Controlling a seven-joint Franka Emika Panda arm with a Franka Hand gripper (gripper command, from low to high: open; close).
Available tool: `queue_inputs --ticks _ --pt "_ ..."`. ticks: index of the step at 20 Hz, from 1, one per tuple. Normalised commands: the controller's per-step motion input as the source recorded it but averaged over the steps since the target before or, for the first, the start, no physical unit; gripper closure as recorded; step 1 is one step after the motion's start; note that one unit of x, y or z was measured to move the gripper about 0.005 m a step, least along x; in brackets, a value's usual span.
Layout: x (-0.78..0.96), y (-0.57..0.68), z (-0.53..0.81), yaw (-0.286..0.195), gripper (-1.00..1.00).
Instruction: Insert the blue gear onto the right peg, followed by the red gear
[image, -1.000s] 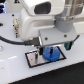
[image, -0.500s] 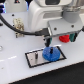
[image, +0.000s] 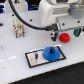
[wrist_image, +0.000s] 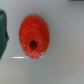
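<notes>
The blue gear (image: 51, 52) lies flat on the grey black-edged plate (image: 34, 61), at the place of the right peg, whose top shows through its centre. The left peg (image: 36, 54) stands bare beside it. On the white table behind the plate sits the red gear (image: 64, 37). My gripper (image: 56, 34) hangs over the red gear, holding nothing and appearing open. The wrist view is filled by the red gear (wrist_image: 34, 37) with its dark centre hole, and one dark finger (wrist_image: 2, 30) shows at the picture's edge.
A small beige and black object (image: 18, 26) stands at the back on the exterior view's left. A black cable (image: 22, 17) arcs from the arm over the table. Dark items (image: 76, 31) sit behind the red gear.
The arm has risen off the plate and shifted toward the red gear. The blue gear stays behind on the plate.
</notes>
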Motion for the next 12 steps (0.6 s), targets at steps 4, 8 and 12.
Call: queue_inputs --ticks 4,8,12 --pt "-0.37 0.32 -0.28 0.0 -1.0" --pt "-0.3 0.18 -0.38 0.0 -1.0" --pt "-0.03 0.01 -0.37 0.0 -1.0"
